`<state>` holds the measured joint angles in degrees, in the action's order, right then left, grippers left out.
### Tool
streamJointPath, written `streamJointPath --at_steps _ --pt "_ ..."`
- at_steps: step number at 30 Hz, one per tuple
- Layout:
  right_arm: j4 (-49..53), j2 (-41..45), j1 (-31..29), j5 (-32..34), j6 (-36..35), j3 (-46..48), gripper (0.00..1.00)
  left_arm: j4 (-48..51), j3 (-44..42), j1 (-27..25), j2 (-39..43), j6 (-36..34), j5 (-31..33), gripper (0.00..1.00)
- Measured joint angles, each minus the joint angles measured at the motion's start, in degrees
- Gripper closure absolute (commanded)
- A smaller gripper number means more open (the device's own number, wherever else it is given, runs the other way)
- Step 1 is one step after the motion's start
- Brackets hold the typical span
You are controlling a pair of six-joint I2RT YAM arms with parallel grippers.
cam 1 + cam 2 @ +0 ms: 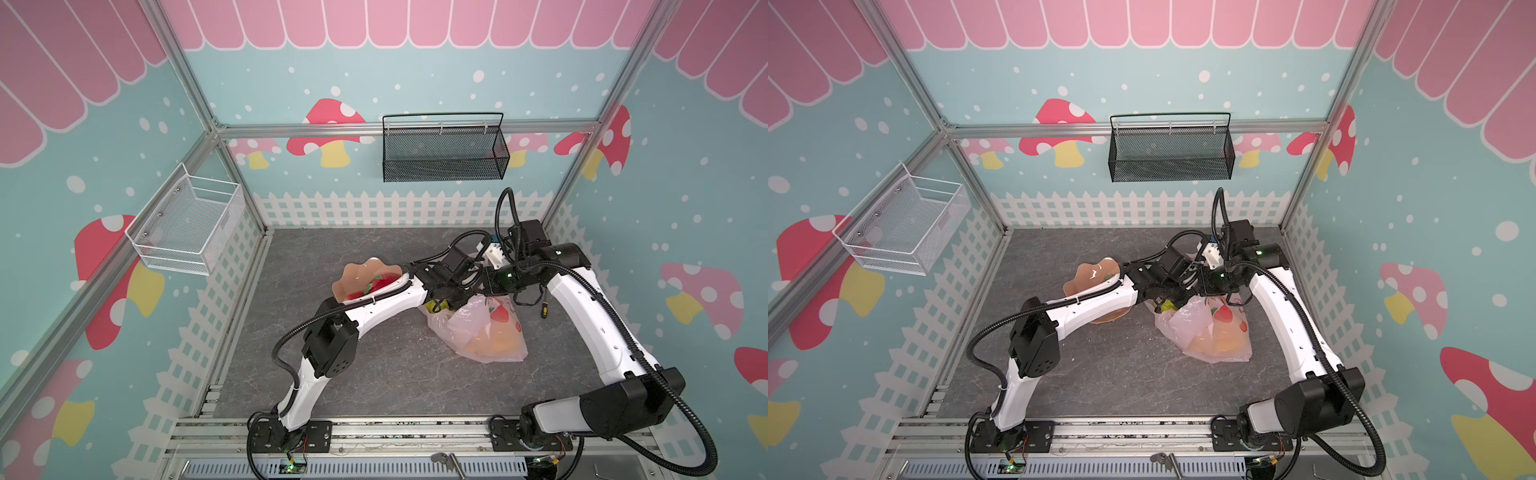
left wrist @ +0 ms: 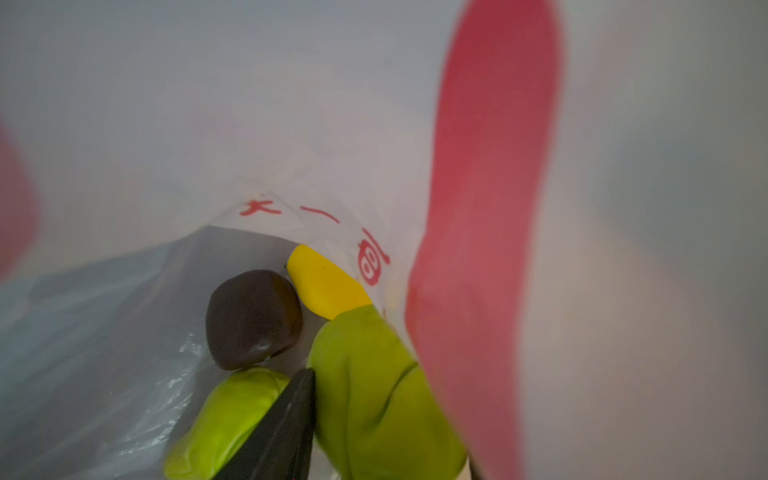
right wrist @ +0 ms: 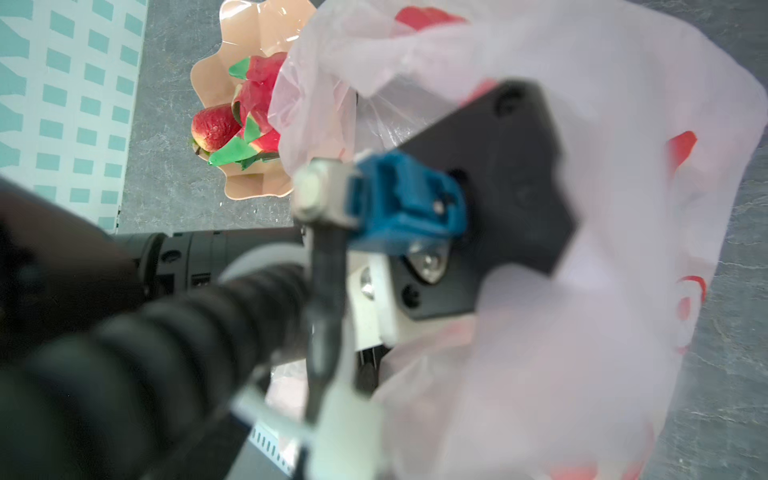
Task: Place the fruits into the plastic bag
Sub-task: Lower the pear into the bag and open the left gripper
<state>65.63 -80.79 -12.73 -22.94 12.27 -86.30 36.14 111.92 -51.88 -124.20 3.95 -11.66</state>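
Observation:
The plastic bag (image 1: pixel 482 332) lies at centre right of the table with its mouth lifted. My right gripper (image 1: pixel 484 291) is at that raised rim; its fingers are hidden. My left gripper (image 2: pixel 386 415) reaches inside the bag, a yellow-green pear (image 2: pixel 365 395) between its fingers (image 2: pixel 286 428). A dark brown fruit (image 2: pixel 253 320) and a yellow banana (image 2: pixel 324 282) lie deeper in. Orange fruit (image 1: pixel 494 343) shows through the plastic. The red dragon fruit (image 3: pixel 262 91) and a red peach (image 3: pixel 212 126) sit in the tan dish (image 1: pixel 353 274).
A black mesh basket (image 1: pixel 444 153) hangs on the back wall and a white wire basket (image 1: pixel 187 224) on the left wall. A small yellow-and-black tool (image 1: pixel 543 309) lies right of the bag. Both arms cross above the bag's mouth.

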Motion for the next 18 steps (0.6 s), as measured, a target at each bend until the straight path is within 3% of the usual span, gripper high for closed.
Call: streamJointPath --at_steps 7,18 --pt "-1.0 0.0 0.0 0.5 0.0 0.0 1.00 -2.4 -0.9 0.3 0.0 4.3 -3.7 0.22" --pt "-1.7 0.0 -0.3 -1.5 -0.7 0.0 1.00 -4.3 -4.8 2.5 2.9 6.8 -7.9 0.20"
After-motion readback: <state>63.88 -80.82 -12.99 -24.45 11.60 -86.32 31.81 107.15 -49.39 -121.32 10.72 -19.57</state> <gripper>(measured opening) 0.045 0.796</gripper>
